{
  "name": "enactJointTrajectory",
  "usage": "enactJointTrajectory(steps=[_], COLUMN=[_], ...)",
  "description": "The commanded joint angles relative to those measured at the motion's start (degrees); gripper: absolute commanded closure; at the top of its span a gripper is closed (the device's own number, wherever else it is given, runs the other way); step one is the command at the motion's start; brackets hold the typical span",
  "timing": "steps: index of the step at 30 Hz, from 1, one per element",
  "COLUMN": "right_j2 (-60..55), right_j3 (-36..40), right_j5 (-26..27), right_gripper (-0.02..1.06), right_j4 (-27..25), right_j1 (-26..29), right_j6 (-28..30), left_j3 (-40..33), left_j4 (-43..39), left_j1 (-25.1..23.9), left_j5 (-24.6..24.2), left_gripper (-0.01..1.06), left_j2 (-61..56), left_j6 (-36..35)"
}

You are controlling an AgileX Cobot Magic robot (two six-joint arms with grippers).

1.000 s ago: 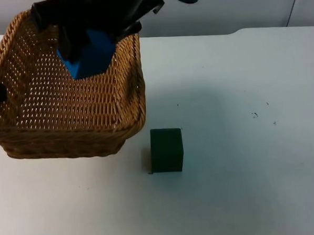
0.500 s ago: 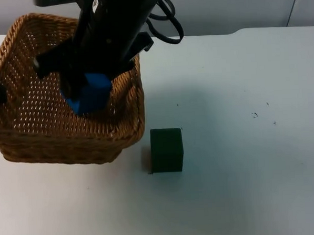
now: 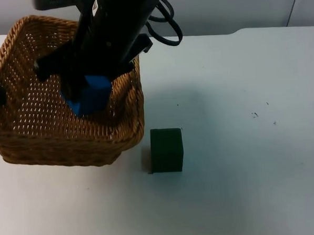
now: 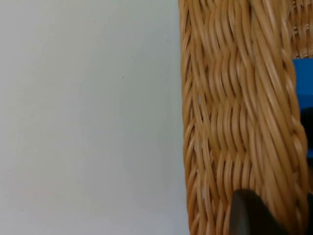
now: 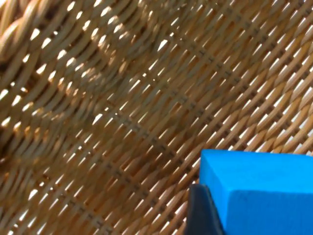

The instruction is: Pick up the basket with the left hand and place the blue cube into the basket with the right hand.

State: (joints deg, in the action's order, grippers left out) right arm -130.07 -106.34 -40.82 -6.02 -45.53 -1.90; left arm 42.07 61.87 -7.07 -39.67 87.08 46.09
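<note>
Lighting: even, bright, diffuse from overhead; white counter reads with a faint cool tint. Shadows: soft and short; a pale one just left of the dark green cube, a dim band under the basket. Glare: none seen on the counter. Backlight: bright specks pass through the basket weave in the right wrist view. Focus: blue cube edge crisp; weave softens toward one side.
</note>
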Motion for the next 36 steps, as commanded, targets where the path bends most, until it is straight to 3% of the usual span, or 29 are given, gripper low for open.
enactJointTrajectory(steps=[1,3,4,6,8,14,21,36], right_j2=[0.09,0.09,0.09,0.09,0.09,0.09,0.29,9.70], right_j3=[-0.64,-1.10,-1.10,-2.18,-3.96,-7.74,-13.97,-13.66], right_j5=[-0.07,-0.92,-0.92,-3.24,-5.54,-9.32,-17.48,-20.47], right_gripper=[0.60,0.45,0.45,0.19,0.07,0.04,0.04,0.04], right_j4=[-0.28,-0.28,-0.28,-0.28,-0.06,-0.27,-0.08,0.34], right_j1=[-0.27,-0.27,-0.27,-0.27,-0.27,-0.27,-0.27,-0.27], right_j6=[0.67,0.82,0.82,0.98,2.84,3.35,3.85,5.79], left_j3=[0.39,0.39,0.39,0.39,0.39,0.39,0.39,0.39], left_j4=[2.24,2.24,2.24,2.24,2.24,2.24,2.24,1.99], left_j1=[-0.07,-0.07,-0.07,-0.07,-0.07,-0.07,-0.07,-0.07], left_j5=[-0.70,-0.70,-0.70,-0.70,-0.70,-0.60,-0.57,0.10], left_gripper=[1.05,1.05,1.05,1.05,1.05,1.05,1.05,1.05], left_j2=[-0.75,-0.75,-0.75,-0.75,-0.75,-0.75,-0.75,-0.65], left_j6=[0.00,0.00,0.00,0.00,0.00,0.00,0.00,0.00])
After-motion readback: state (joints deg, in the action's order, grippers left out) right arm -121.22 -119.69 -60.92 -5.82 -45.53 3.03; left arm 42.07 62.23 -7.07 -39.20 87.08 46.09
